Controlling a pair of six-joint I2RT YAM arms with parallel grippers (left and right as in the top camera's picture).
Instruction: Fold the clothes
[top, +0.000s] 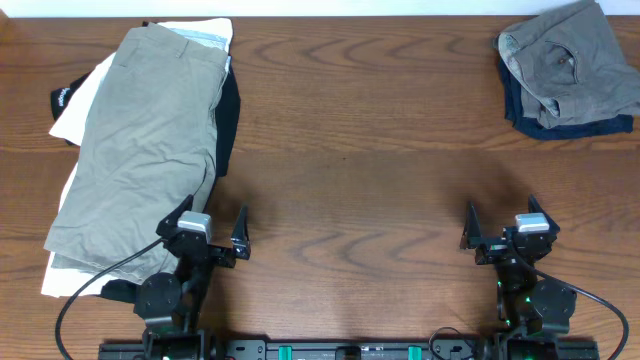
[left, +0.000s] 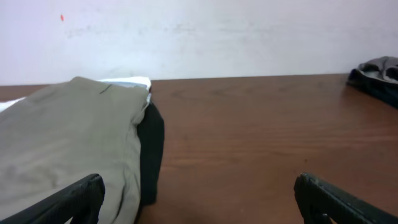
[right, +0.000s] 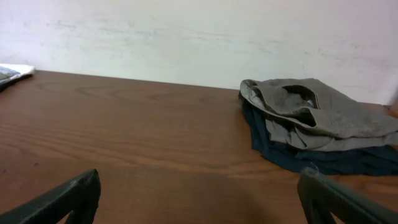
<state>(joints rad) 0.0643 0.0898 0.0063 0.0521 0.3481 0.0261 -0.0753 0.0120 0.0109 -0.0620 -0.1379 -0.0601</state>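
The clothes lie in two heaps. Crumpled grey shorts (top: 575, 60) (right: 317, 112) rest on a navy garment (top: 580, 128) (right: 323, 158) at the far right corner. At the left, khaki-tan shorts (top: 150, 140) (left: 62, 137) are spread flat over white (top: 75, 110) and black (top: 230, 120) (left: 152, 149) garments. My left gripper (top: 212, 222) (left: 199, 205) stands open at the near edge, its left finger over the khaki hem. Well short of the grey shorts, my right gripper (top: 502, 222) (right: 199, 199) is open over bare wood. Neither gripper holds anything.
The brown wooden table (top: 360, 150) runs between the two heaps. A pale wall stands behind its far edge in both wrist views. Cables loop from both arm bases along the near edge.
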